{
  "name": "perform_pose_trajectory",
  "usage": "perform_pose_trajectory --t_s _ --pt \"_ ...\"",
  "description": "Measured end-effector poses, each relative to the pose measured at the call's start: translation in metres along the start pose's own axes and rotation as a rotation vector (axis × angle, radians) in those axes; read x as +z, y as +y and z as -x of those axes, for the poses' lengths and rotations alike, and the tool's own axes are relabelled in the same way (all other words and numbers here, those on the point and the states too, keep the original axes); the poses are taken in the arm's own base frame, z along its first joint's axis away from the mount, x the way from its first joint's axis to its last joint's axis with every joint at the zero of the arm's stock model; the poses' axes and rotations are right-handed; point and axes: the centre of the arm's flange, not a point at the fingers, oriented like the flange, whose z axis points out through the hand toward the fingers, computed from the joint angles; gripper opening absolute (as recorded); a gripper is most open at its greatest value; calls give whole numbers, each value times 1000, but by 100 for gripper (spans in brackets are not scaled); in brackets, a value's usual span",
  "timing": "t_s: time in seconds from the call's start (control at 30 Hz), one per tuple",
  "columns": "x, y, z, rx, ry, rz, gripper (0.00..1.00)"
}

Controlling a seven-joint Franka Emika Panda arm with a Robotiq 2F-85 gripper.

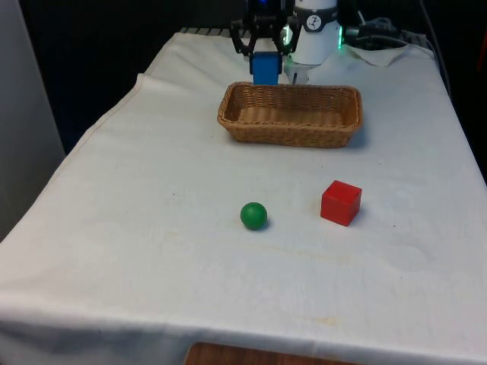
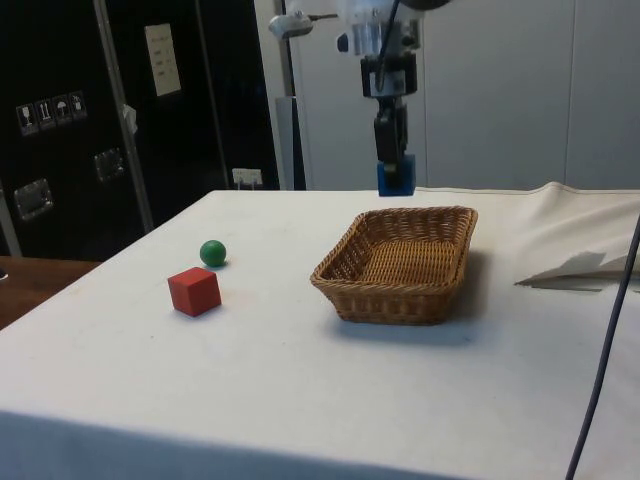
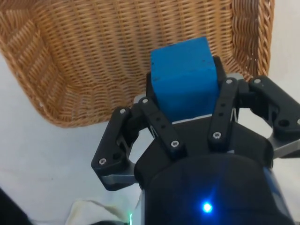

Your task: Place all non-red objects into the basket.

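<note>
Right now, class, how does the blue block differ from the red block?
The blue block is held in the gripper above the basket; the red block sits on the table near the green ball. One is blue, the other red. The blue block belongs in the basket; the red one stays out. Both are cube-shaped.

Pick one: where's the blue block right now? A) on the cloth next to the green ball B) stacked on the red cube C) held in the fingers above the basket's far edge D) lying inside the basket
C: the gripper is shut on the blue block, which hangs clear above the far rim of the basket; the side view shows it airborne, and the basket holds nothing.
</note>
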Motion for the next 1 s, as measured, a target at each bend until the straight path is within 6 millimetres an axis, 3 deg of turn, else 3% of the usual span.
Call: perform_pose_trajectory --t_s 0.47,1.0 --pt "48 0 7 10 -4 29 1" --pt "71 -1 12 17 -8 46 1"
